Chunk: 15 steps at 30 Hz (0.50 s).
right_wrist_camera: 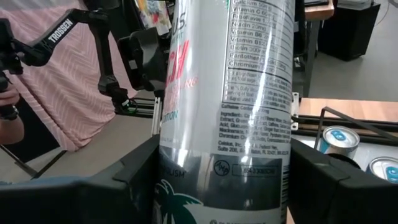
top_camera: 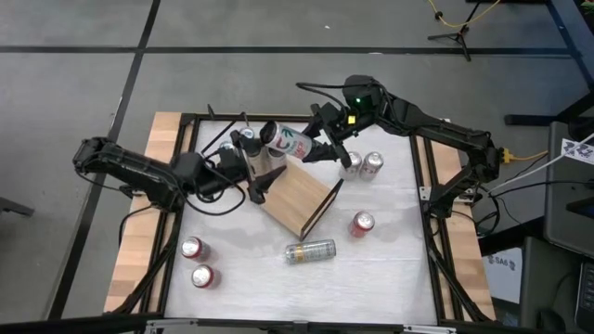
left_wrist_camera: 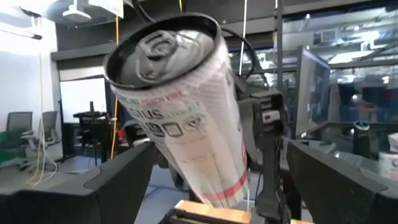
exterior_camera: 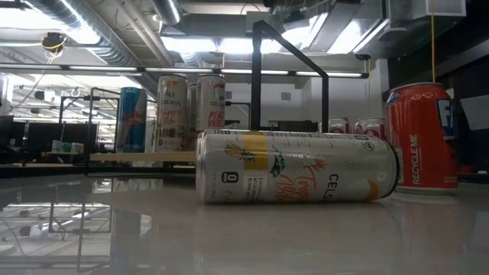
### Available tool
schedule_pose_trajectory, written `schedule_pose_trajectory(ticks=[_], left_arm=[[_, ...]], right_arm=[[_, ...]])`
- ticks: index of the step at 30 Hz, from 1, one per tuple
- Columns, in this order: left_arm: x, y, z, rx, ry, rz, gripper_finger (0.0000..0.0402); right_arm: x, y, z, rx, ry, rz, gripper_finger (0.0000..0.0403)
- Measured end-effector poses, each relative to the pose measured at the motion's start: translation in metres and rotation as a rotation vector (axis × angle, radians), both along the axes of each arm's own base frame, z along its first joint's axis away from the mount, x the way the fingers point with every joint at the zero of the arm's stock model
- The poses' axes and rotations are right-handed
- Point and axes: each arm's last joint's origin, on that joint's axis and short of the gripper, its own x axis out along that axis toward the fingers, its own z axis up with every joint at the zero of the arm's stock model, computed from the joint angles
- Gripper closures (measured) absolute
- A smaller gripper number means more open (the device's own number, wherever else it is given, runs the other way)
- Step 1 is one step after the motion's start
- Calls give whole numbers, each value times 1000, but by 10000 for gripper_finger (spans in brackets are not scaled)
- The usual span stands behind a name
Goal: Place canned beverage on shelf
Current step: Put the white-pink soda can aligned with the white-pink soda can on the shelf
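From above, the right gripper (top_camera: pixel 320 147) is clamped on a white can (top_camera: pixel 288 141), tilted above the far end of the wooden shelf (top_camera: pixel 295 199), which sits at an angle mid-table. The left gripper (top_camera: pixel 263 178) hangs just beside that can with its fingers apart, holding nothing. Red cans (top_camera: pixel 361 224) stand around the table, and a pale can (top_camera: pixel 310 251) lies on its side near the front. At table height, that lying can (exterior_camera: pixel 296 176) fills the foreground, with several cans (exterior_camera: pixel 173 112) upright on the shelf board (exterior_camera: pixel 141 156) behind. The left wrist view shows the white can (left_wrist_camera: pixel 180 118) tilted between spread fingers (left_wrist_camera: pixel 118 177). The right wrist view shows the can (right_wrist_camera: pixel 227 112) held between its fingers (right_wrist_camera: pixel 134 171).
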Motion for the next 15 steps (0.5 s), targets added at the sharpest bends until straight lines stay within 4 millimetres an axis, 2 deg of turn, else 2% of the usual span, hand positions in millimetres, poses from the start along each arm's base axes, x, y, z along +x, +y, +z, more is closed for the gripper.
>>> schedule_pose_trajectory(ticks=[7,15], left_arm=[[2,13,2,-6,-32,18,41],[1,24,9,62,-109,-97,41]], right_arm=[[1,-1,2,-16,-28,-16,145],[2,-1,5,-55,-63,-40,147]])
